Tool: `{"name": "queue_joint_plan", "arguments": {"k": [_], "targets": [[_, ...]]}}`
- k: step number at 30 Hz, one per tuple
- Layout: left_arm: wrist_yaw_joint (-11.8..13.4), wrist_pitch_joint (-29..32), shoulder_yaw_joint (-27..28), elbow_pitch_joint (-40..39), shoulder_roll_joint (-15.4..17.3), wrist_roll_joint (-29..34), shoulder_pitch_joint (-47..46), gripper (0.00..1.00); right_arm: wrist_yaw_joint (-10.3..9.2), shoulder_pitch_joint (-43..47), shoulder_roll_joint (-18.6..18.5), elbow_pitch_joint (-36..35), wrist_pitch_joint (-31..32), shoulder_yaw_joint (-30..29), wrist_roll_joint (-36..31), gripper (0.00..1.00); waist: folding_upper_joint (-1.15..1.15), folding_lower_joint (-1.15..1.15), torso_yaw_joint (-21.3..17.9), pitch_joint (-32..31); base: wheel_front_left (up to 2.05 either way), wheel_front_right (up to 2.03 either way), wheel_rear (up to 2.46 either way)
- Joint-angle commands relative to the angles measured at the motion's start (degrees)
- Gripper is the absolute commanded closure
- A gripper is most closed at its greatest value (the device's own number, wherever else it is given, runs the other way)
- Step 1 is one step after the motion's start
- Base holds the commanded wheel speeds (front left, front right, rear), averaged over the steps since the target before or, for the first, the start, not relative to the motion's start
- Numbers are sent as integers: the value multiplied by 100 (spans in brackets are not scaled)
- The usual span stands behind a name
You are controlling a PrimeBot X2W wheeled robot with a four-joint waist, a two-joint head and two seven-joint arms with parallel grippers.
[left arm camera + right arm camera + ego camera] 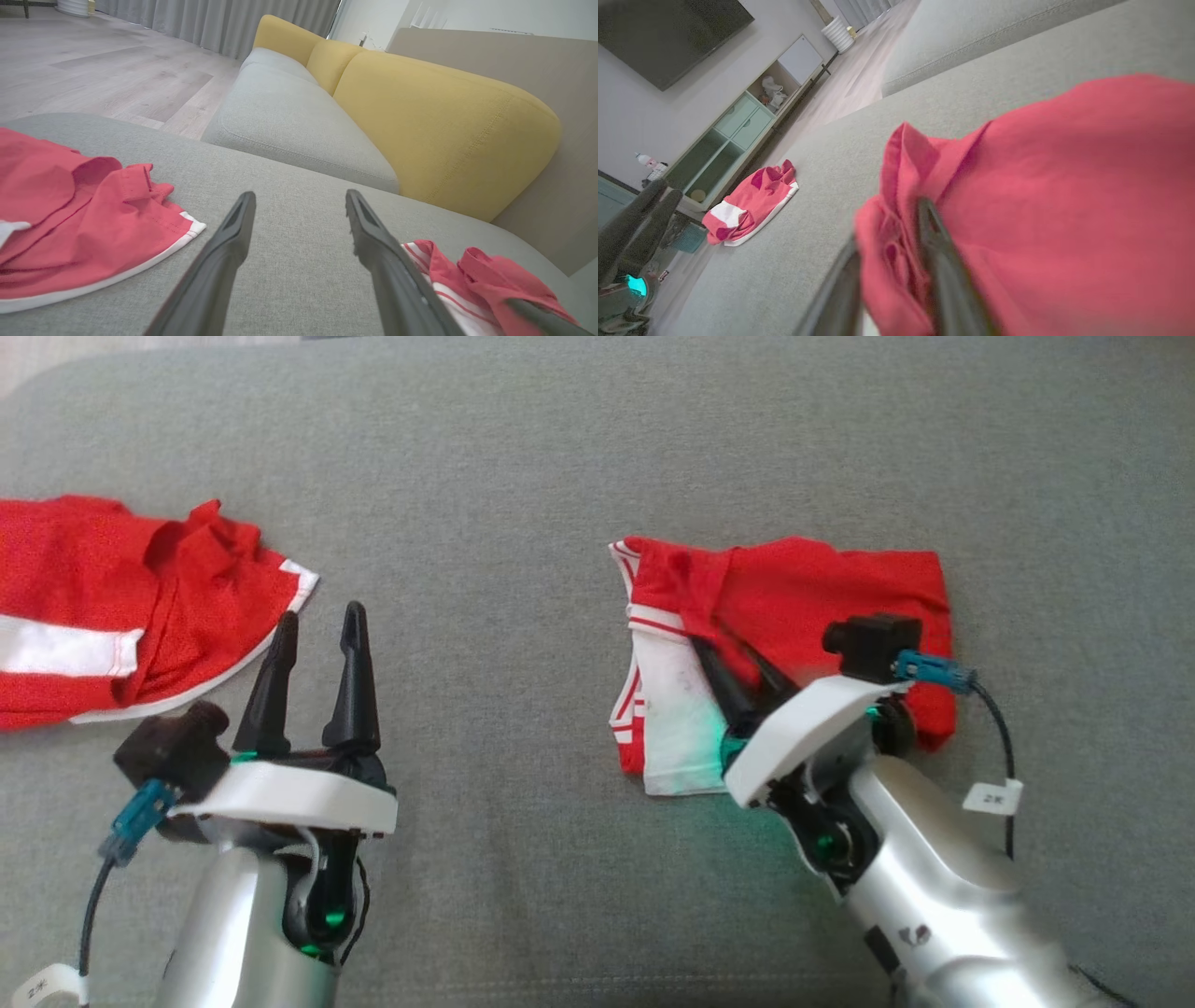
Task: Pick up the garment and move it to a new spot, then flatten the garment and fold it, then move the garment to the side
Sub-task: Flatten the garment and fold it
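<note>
My right pincer [724,651] rests on the garment [822,583], a red-and-white piece on the right half of the grey cushion [485,504]. Its fingers [945,266] stand slightly apart with a red fold between them; pinched or loose, I cannot tell. The forearm [934,896] slants in from the near right. My left pincer [320,613] gapes wide, empty, beside a second red garment [84,588] near the left edge.

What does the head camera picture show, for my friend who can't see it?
The robot's right claw has its tips on a folded red-and-white garment lying on a grey cushion. Its left claw hangs open over bare cushion, beside a second, crumpled red-and-white garment at the left edge.
</note>
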Motion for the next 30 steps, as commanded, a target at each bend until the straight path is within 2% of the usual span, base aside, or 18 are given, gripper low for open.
{"name": "queue_joint_plan", "arguments": {"k": [1,11,16,19,22,30], "targets": [[19,-33,160,-160,61,-63,-168,0,11,-168,87,-139,-113,221,140,0,0,0,30,12,0,0,0],[38,-33,163,-83,61,-65,-138,0,11,-351,87,-15,-253,1465,1209,0,0,0,-41,-54,0,0,0],[46,-33,198,-96,61,-44,-116,0,11,-625,87,-24,-474,1462,1376,0,0,0,-171,-163,0,0,0],[51,-33,261,-135,61,-23,-84,0,11,-907,87,115,-662,1163,1012,0,0,0,-287,-213,0,0,0],[45,-33,311,-199,61,-16,-78,0,11,-1145,8,320,-842,683,238,0,0,0,-397,-240,0,0,0],[55,-33,239,-373,61,-69,-115,0,11,-792,-784,79,-1208,-736,-1799,0,0,0,-579,-225,0,0,0]]}}
